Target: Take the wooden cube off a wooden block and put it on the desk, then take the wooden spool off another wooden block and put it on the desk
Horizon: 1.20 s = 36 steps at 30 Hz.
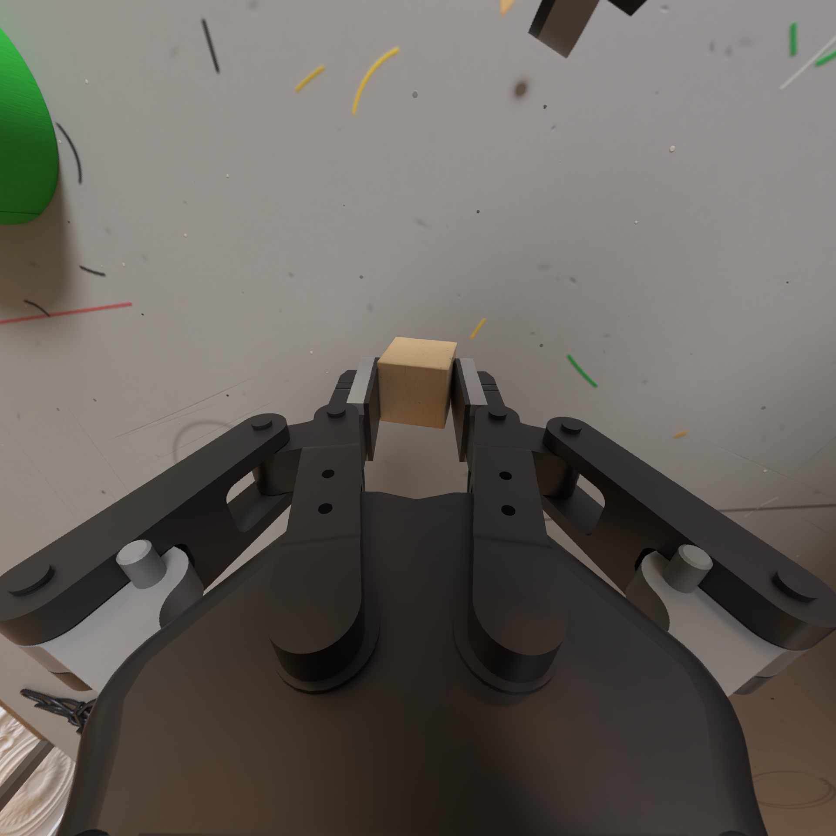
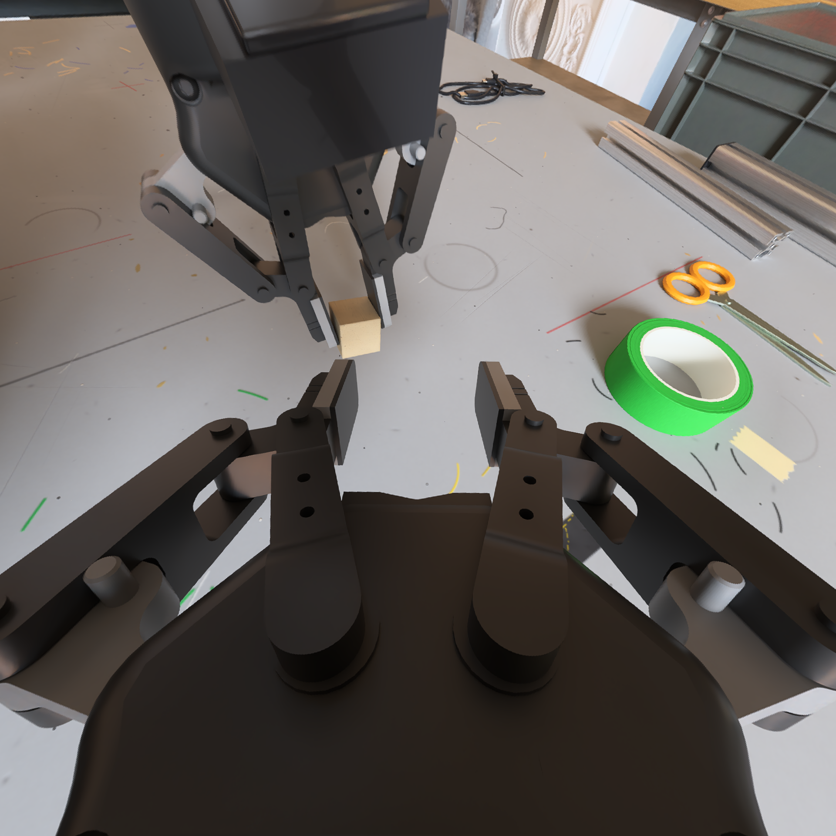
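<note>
Left of the green tape roll (image 2: 678, 375), my left gripper (image 1: 415, 384) pinches the small pale wooden cube (image 1: 416, 382) by flat opposite faces, seemingly just above the grey desk (image 1: 588, 226); it looks light, rigid. My right gripper (image 2: 416, 407) is spread, empty.

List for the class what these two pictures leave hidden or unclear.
- Wooden cube: its underside, hidden in both views, so desk contact is uncertain.
- Wooden spool and blocks: outside both views.
- Green tape roll: cut by the left wrist view's edge.
- Right tool: only its tips show, at the left wrist view's top edge.

Bright, even light, soft shadows on the desk (image 2: 452, 190); wide-angle bending and blur toward edges
</note>
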Tool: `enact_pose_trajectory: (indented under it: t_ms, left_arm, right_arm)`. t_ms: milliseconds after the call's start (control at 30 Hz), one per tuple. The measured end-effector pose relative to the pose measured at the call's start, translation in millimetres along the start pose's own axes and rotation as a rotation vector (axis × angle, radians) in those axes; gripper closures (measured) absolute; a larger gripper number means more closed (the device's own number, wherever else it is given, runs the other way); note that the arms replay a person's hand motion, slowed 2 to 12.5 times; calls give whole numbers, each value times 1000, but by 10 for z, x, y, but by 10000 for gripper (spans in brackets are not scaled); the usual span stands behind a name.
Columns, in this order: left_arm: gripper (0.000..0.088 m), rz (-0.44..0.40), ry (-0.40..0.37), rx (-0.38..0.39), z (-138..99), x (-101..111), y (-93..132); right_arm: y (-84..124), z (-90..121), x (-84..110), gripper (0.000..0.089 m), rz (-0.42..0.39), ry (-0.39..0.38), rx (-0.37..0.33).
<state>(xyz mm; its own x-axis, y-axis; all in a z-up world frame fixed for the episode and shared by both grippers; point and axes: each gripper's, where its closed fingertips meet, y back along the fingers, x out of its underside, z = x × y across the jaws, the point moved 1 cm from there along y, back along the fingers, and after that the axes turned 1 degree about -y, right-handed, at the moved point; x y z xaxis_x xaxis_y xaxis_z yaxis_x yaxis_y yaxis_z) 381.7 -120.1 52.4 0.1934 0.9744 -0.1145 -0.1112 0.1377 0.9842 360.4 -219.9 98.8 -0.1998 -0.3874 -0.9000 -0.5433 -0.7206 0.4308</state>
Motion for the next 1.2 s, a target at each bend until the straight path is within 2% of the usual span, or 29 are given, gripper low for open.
enact_pose_trajectory:
  t_ms: [533,1200]
  left_arm:
    - [598,79,-34,-11,14,-9,-162]
    - [598,107,-23,6,9,38,-263]
  right_arm:
    - [44,13,-30,414,-9,11,-3]
    - [73,52,-62,410,-16,30,-9]
